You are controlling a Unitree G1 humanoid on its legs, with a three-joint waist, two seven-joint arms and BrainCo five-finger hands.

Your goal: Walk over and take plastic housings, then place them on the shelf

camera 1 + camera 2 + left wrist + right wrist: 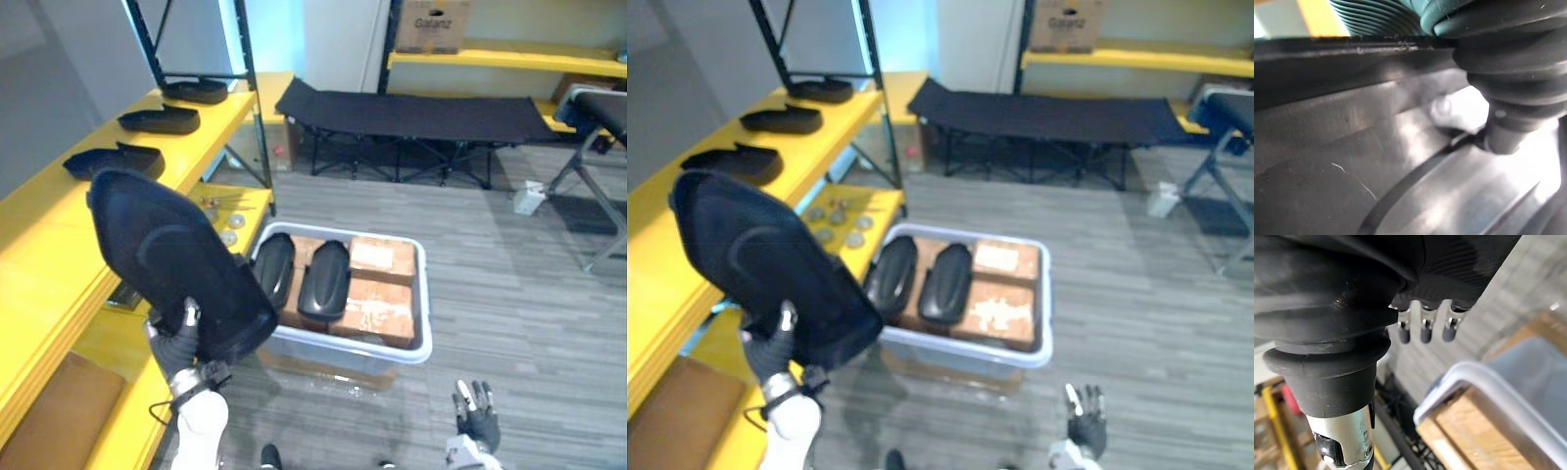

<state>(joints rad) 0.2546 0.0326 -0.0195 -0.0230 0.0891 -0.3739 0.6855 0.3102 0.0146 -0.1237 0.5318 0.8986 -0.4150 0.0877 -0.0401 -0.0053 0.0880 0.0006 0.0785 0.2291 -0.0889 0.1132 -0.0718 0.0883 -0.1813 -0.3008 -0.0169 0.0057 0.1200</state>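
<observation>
Left hand (181, 338) clutches a plastic housing (176, 259) beside the shelf (59, 220) already carrying three housings (160, 119); two more lie in the bin (423, 294); right hand (477, 413) hangs slack.

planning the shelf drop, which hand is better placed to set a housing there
Left. The left hand grips a black housing beside the yellow shelf; the right hand hangs open and empty on the far side.

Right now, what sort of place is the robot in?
Likely a workshop storeroom: yellow shelf with black plastic housings laid out, a clear bin of more on the floor, a folding cot behind. Left hand grips a large housing; right hand hangs open.
</observation>
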